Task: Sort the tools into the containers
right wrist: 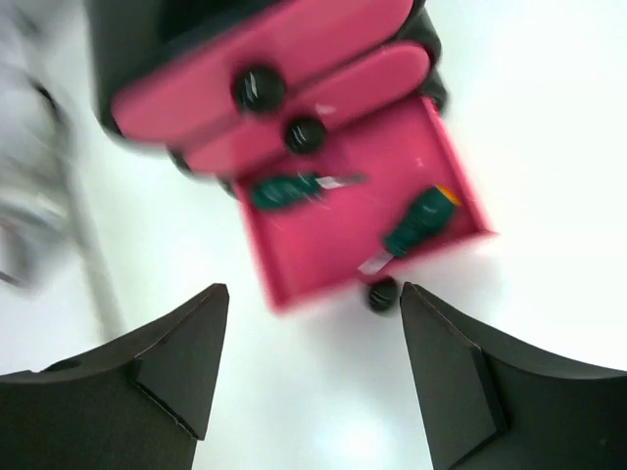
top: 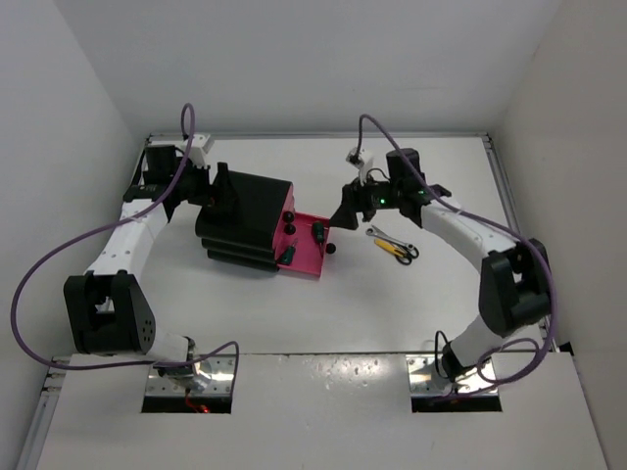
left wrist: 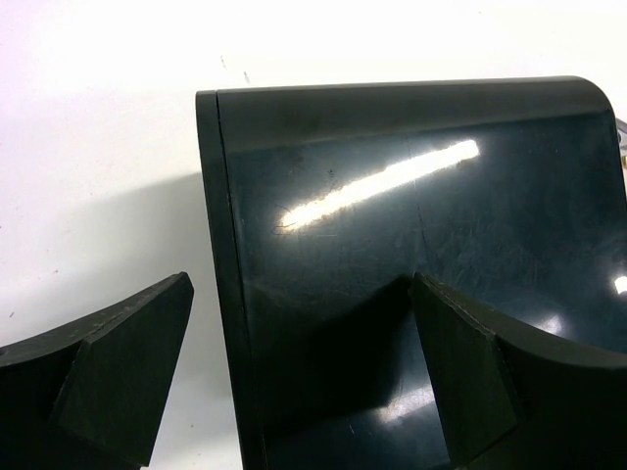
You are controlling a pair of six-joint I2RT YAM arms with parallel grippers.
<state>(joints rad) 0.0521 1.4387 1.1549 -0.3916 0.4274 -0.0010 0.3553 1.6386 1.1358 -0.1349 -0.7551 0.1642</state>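
Note:
The black drawer unit (top: 245, 220) stands left of centre. Its bottom pink drawer (top: 312, 257) is pulled out and its knob (right wrist: 382, 294) faces my right gripper. Two green-handled screwdrivers (right wrist: 284, 191) (right wrist: 416, 227) lie in that drawer. The two upper pink drawers (right wrist: 323, 39) are shut. My right gripper (right wrist: 313, 362) is open and empty, just above and in front of the open drawer; it also shows in the top view (top: 343, 215). My left gripper (left wrist: 304, 372) is open and straddles the unit's back edge (left wrist: 230, 245). A silver wrench (top: 382, 237) and a yellow-and-black-handled tool (top: 403, 253) lie on the table.
The white table (top: 392, 313) is walled at the back and on both sides. The wrench and the yellow-handled tool lie right of the open drawer, under my right arm. Purple cables loop off both arms.

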